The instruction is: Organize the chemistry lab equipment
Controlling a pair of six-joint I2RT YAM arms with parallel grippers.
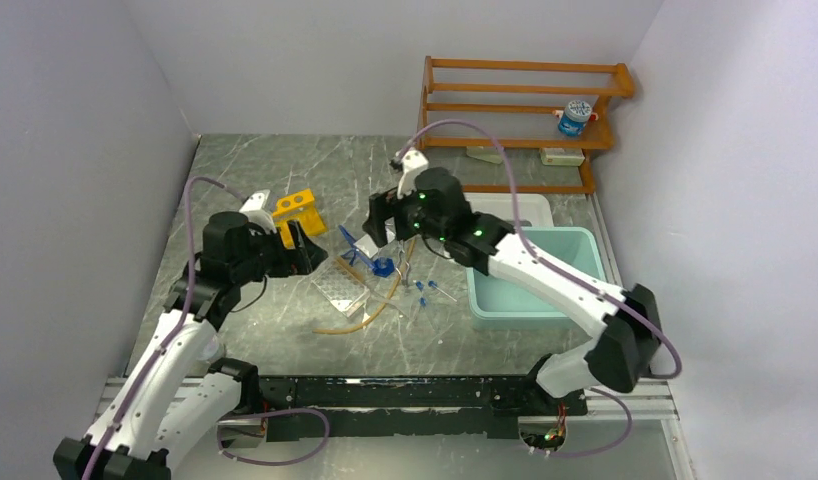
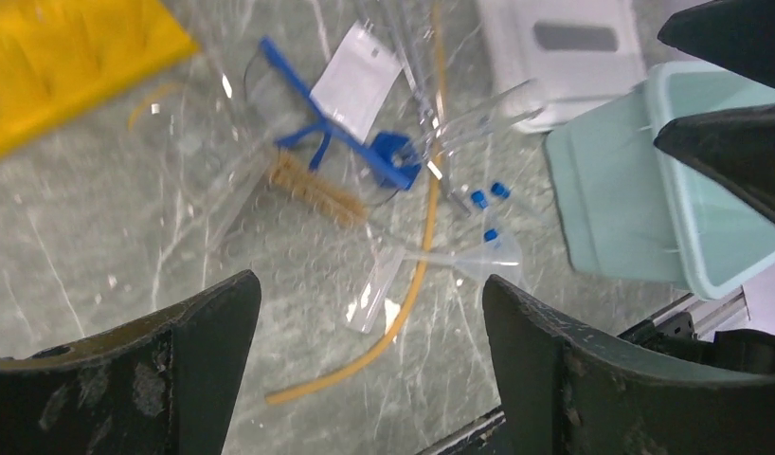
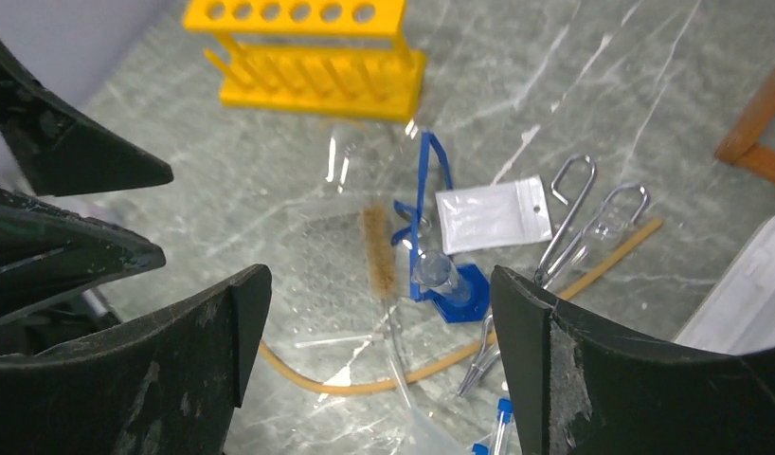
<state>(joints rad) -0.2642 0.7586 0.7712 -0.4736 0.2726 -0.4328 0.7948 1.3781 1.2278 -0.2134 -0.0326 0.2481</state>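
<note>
The loose items lie mid-table. The blue-framed goggles [image 3: 424, 180], white packet [image 3: 493, 214], metal tongs [image 3: 571, 220], a brown brush [image 3: 375, 248] and a clear cylinder on a blue base [image 3: 449, 283] are clustered on and beside the clear tray [image 1: 340, 287]. The tan tube [image 2: 399, 314] curves in front of them, with tiny blue-capped tubes [image 2: 488, 197] and a clear funnel [image 2: 483, 256] beside it. The yellow rack [image 1: 298, 209] stands behind my left gripper [image 1: 307, 248], which is open and empty above the tray's left edge. My right gripper [image 1: 378, 225] is open and empty above the goggles.
A pale teal tub [image 1: 530, 276] sits right of the items, its white lid [image 1: 515, 209] behind it. An orange wooden shelf [image 1: 525, 110] stands at the back right with a small blue-and-white jar [image 1: 575, 117] on it. Grey walls enclose the table on both sides.
</note>
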